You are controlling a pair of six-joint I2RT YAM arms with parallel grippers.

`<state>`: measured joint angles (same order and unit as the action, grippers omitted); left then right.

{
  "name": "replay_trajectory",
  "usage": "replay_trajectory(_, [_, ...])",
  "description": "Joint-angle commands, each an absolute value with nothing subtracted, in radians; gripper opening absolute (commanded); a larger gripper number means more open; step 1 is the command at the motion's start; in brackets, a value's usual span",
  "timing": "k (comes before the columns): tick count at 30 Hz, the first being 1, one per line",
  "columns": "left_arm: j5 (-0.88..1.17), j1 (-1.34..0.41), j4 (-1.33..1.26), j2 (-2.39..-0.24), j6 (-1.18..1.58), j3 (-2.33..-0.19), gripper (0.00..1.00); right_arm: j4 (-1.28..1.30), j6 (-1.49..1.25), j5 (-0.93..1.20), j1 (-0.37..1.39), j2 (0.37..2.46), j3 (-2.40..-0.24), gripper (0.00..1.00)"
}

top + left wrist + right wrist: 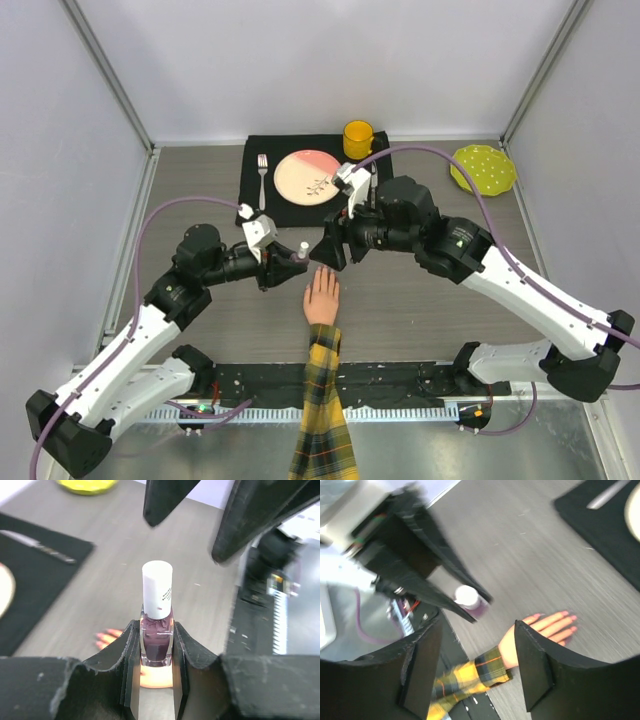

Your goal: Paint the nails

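You have the pale peach plaid-sleeved mannequin hand (pixel 322 296) front and centre — just behind it, the small purple white-capped polish bottle (pixel 302 250) sits in the left gripper (pixel 291 261), the right gripper (pixel 328 255) at its right.

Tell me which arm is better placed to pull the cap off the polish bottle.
Right, probably. The right pincer hangs open close to the white cap, while the left pincer is shut on the polish bottle, so it is occupied.

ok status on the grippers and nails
Left gripper shut on bottle, cap on. Right gripper open, empty, near the cap. Nails on hand, flat on table, nothing covering them.
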<state>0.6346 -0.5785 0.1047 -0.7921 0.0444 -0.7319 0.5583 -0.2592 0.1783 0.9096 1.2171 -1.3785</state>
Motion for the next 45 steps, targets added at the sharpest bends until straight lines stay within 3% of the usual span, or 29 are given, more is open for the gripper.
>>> replay_trajectory(1, [0.836,-0.578,0.025,-0.821,0.092,-0.778,0.0,0.591,-0.104,0.405,0.913,1.242,-1.43,0.62])
replay_trajectory(5, [0.845,-0.578,0.015,-0.828,0.104,-0.776,0.0,0.62,-0.048,0.448,0.913,1.278,-1.485,0.51])
replay_trajectory(15, [0.865,-0.578,0.017,-0.827,0.107,-0.778,0.0,0.643,-0.026,0.454,0.913,1.335,-1.529,0.4])
replay_trajectory(18, [0.867,-0.578,0.017,-0.824,0.106,-0.778,0.0,0.649,-0.026,0.462,0.913,1.351,-1.542,0.28])
replay_trajectory(22, [0.833,-0.578,0.023,-0.815,0.098,-0.776,0.0,0.652,-0.02,0.486,0.914,1.361,-1.537,0.27])
replay_trajectory(26, [0.735,-0.578,0.046,-0.799,0.074,-0.776,0.0,0.653,-0.031,0.486,0.913,1.365,-1.531,0.02])
replay_trajectory(34, [0.467,-0.578,0.092,-0.772,0.012,-0.775,0.0,0.559,-0.129,0.499,0.913,1.407,-1.483,0.01])
replay_trajectory(37, [0.368,-0.578,0.086,-0.747,0.005,-0.759,0.0,0.476,-0.334,0.294,0.929,1.423,-1.46,0.01])
replay_trajectory(38, [0.32,-0.578,0.081,-0.736,0.005,-0.758,0.0,0.486,-0.509,0.038,0.955,1.43,-1.465,0.01])
replay_trajectory(42, [0.272,-0.578,0.065,-0.716,0.003,-0.744,0.0,0.479,-0.726,-0.359,1.139,1.41,-1.463,0.01])
replay_trajectory(45, [0.296,-0.578,0.055,-0.716,0.008,-0.738,0.0,0.546,-0.715,-0.408,1.16,1.468,-1.541,0.01])
